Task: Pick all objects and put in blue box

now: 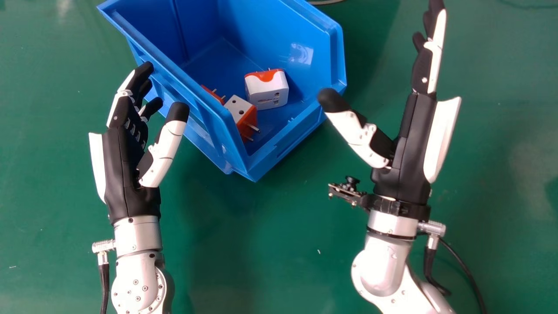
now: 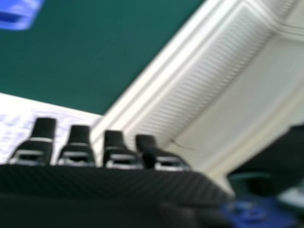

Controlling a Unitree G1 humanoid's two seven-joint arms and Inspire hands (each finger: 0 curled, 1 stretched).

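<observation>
Both hands stand apart from each other at the blue box. The left hand is at the box's left side, fingers relaxed and empty, its fingertips beside or over the outer wall. To the right of the box is the right hand, open and empty, thumb pointing toward the box's near right corner. Inside the box lie a white adapter with an orange top, a white and orange adapter and an orange one partly hidden by the wall. In the right hand view the right hand has its fingers extended.
Green tabletop surrounds the box. A blue edge shows in the right hand view, along with a white sheet with writing and a pale ribbed surface. A cable hangs by the right forearm.
</observation>
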